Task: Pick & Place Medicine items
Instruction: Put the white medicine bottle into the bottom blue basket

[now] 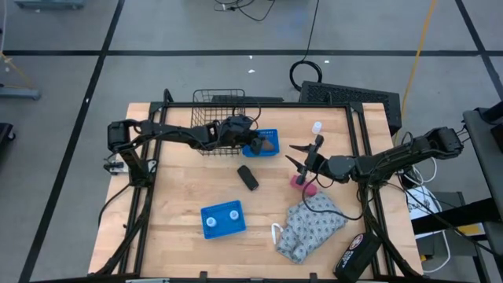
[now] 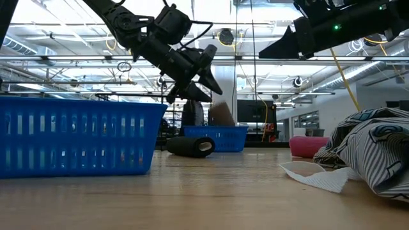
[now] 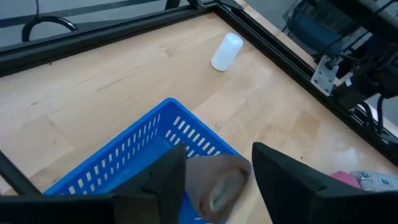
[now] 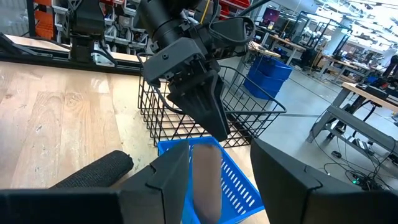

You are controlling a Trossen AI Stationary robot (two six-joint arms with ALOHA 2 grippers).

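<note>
Medicine bottles: two white caps (image 1: 221, 214) seated in near blue tray (image 1: 223, 219); third bottle (image 1: 317, 126) standing loose at far right. No legible labels. Right gripper (image 1: 299, 155) raised mid-table, fingers partly open, empty. Left gripper (image 1: 253, 144) angled over far blue tray (image 1: 262, 145), fingers apart, brown block (image 3: 219, 185) beneath. Black roll (image 1: 248, 177) between trays; pink block (image 1: 301, 183), patterned cloth (image 1: 312, 228) right.

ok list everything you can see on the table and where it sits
white bottles: 3; one standing far right, two in the near blue tray
blue trays: 2; near centre, and far centre holding a brown block
wire basket: 1, black, far left of centre
black block: 1, centre
pink block: 1, right of centre
patterned cloth: 1, grey, near right
left gripper: open, over the far tray
right gripper: open, above the pink block
</note>
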